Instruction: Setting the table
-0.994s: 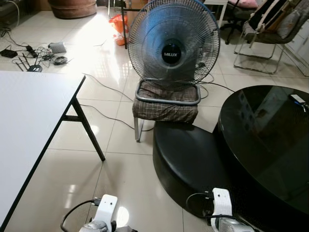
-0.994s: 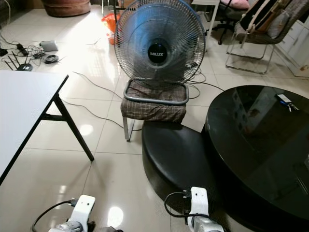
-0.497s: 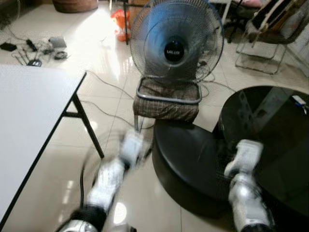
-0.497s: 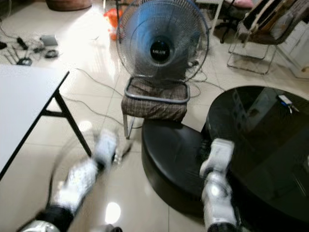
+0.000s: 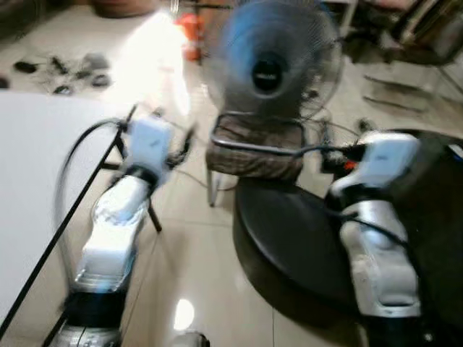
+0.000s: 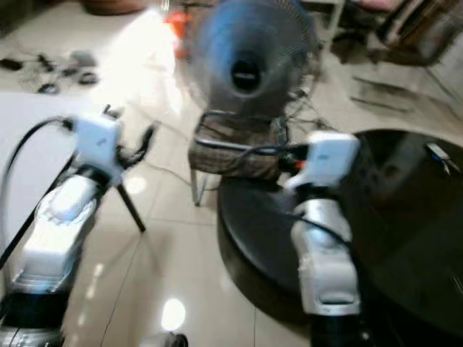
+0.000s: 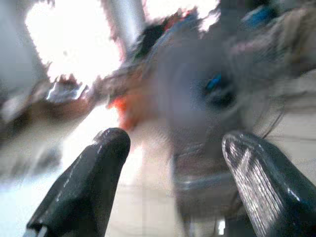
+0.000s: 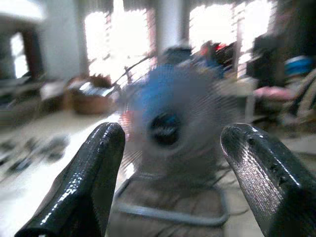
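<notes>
The picture is blurred by motion. My left gripper (image 7: 170,143) is raised in front of me beside the corner of the white table (image 5: 36,166), with its two black fingers (image 7: 94,173) spread open and nothing between them. My right gripper (image 8: 170,133) is raised over the black round table (image 5: 438,217), also open and empty, and it points toward the standing fan (image 8: 168,118). No tableware can be made out on either table.
The fan (image 5: 271,69) stands on a chair with a plaid cushion (image 5: 253,155) straight ahead. A lower black round platform (image 5: 282,231) sits under the black table's left side. Cables and small devices (image 5: 65,72) lie on the tiled floor at far left.
Both arms have swung up from the bottom edge of the view to mid-height, reaching forward. The picture has become more blurred.
</notes>
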`<state>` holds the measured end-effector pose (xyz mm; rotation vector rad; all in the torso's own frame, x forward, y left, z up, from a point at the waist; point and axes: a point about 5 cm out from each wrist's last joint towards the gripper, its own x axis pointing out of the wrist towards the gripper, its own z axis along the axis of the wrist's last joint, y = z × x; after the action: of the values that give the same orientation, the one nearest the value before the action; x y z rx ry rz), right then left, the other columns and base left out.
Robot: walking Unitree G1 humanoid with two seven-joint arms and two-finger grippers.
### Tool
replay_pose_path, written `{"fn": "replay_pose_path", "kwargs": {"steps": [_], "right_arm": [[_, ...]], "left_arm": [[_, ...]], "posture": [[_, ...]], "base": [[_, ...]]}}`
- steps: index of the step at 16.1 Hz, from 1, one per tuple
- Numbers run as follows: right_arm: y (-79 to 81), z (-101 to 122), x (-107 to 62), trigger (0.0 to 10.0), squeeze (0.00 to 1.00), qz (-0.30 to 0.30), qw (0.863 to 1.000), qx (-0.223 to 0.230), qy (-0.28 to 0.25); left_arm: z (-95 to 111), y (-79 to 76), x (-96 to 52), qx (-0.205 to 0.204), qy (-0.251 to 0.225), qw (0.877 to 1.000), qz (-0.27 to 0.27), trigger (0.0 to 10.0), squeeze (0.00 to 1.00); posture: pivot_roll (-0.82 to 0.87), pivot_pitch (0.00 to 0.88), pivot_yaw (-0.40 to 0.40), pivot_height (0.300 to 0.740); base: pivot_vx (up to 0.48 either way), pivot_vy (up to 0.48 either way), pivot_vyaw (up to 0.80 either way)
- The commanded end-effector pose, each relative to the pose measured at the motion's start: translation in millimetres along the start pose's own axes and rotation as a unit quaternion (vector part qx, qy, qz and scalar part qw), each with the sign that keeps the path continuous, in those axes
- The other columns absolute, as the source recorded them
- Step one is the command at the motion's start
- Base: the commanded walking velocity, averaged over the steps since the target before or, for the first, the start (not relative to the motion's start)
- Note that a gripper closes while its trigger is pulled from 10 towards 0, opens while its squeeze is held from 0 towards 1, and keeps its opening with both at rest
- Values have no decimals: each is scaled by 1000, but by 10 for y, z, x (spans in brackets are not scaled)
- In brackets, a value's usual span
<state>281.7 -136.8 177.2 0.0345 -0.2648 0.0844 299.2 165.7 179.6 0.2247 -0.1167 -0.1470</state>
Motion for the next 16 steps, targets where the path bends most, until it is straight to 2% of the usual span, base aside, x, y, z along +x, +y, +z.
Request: {"fn": "replay_pose_path", "kwargs": {"steps": [1, 2, 3, 4, 7, 12, 16], "right_arm": [[155, -66, -31, 10000, 0, 40, 999, -4, 37], [187, -77, -39, 10000, 0, 47, 998, -5, 45], [196, -65, -37, 10000, 0, 48, 998, 0, 49], [216, -30, -24, 10000, 0, 52, 997, 2, 56], [226, -64, -11, 10000, 0, 55, 996, 13, 76], [336, -109, -66, 10000, 0, 100, 990, 28, 98], [244, -142, -78, 10000, 0, 71, 991, 33, 108]], "left_arm": [[39, -54, -78, -17, 12, 1000, 1, 10000, 0], [23, -103, -121, -5, 11, 1000, -12, 10000, 0], [12, -120, -144, -11, 12, 1000, -11, 10000, 0], [-18, -118, -191, -45, 18, 999, 13, 10000, 0], [2, -161, -237, -44, 36, 998, 5, 10000, 0], [0, -181, -253, -13, 41, 999, -8, 10000, 0], [14, -219, -261, 3, 40, 999, -23, 10000, 0]], "posture": [[42, 0, -13, 740], [42, 0, -13, 740], [38, 0, -18, 740], [38, 0, -18, 740], [53, 0, -16, 740], [51, 0, -4, 740], [54, 0, -2, 740]], "base": [[0, 0, 800], [0, 0, 800], [0, 0, 800], [0, 0, 800], [0, 0, 800], [0, 0, 800], [0, 0, 800]]}}
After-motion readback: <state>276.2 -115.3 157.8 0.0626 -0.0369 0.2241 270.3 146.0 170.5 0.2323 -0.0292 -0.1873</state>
